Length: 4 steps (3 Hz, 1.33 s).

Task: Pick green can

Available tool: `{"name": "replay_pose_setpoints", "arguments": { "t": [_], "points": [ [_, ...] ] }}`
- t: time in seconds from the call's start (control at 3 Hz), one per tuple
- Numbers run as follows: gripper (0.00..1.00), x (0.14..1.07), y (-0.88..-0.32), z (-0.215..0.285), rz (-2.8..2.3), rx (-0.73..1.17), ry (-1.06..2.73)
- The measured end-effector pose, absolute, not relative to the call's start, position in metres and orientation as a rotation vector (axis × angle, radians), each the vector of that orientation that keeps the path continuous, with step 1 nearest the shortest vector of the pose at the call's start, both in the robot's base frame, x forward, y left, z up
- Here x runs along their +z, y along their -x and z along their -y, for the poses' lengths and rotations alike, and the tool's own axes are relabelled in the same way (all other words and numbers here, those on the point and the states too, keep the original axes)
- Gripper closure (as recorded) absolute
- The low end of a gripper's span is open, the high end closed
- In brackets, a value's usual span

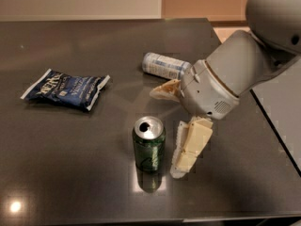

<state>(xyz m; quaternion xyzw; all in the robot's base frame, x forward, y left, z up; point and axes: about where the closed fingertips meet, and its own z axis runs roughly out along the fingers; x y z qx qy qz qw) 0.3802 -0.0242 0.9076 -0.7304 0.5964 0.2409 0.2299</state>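
The green can (pixel 149 146) stands upright on the dark table (pixel 70 164), near the front middle; it is dark green with a silver top and pale swirl marks near its base. My gripper (pixel 166 133) is just right of the can, open and empty. One pale finger (pixel 189 147) points down beside the can's right side, very close to it. The other finger (pixel 165 90) points left, behind and above the can. The grey arm comes in from the upper right.
A dark blue snack bag (pixel 66 90) lies at the left. A silver-blue can (pixel 164 65) lies on its side behind the gripper. The table's right edge (pixel 275 126) and front edge (pixel 141 219) are close by.
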Motion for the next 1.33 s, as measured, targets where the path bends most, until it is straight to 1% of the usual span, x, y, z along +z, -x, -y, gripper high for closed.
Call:
{"name": "replay_pose_setpoints", "arguments": {
  "t": [0.33,0.67,1.33],
  "points": [
    [0.0,0.898,-0.379,0.011,-1.614,0.697,2.038],
    [0.17,0.893,-0.385,0.003,-1.611,0.7,2.051],
    [0.64,0.902,-0.39,-0.001,-1.597,0.718,2.05]
  ]
}}
